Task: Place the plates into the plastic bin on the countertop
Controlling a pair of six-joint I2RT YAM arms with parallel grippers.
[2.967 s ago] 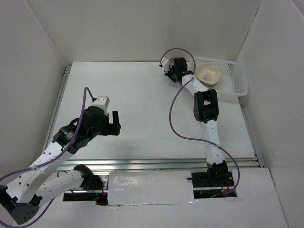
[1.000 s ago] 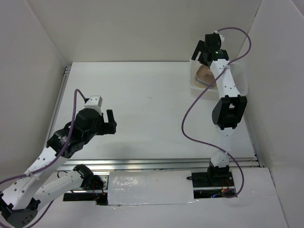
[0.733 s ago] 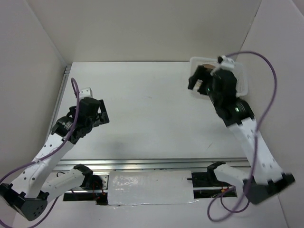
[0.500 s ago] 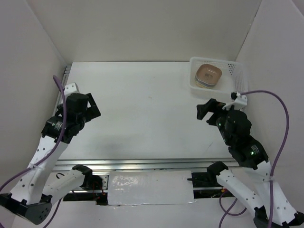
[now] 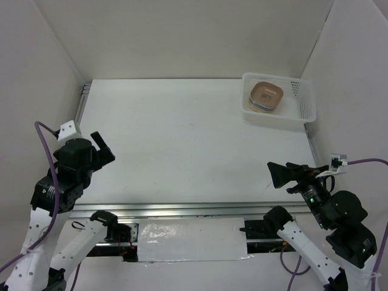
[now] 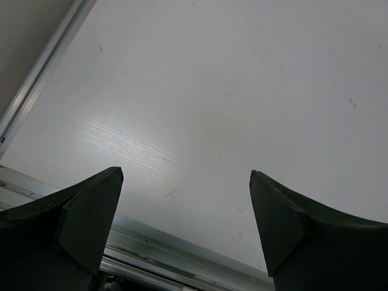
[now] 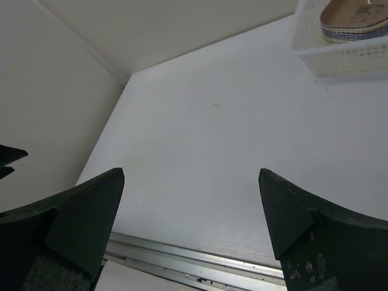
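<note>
The flat white rectangular countertop, edged by metal rails, bears a white lattice-sided plastic bin at its far right corner.

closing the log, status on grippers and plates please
Left gripper open, empty. Right gripper open, empty. Brown-topped stack of pastel rounded-square plates inside white lattice plastic bin. Nothing blocking.

Left tool and right tool back at near edge

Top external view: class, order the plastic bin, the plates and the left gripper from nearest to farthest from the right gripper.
1. Plastic bin: far right corner, its near wall closest to the right gripper.
2. Plates: stacked inside the bin's left half.
3. Left gripper: far across, on the left.
</note>
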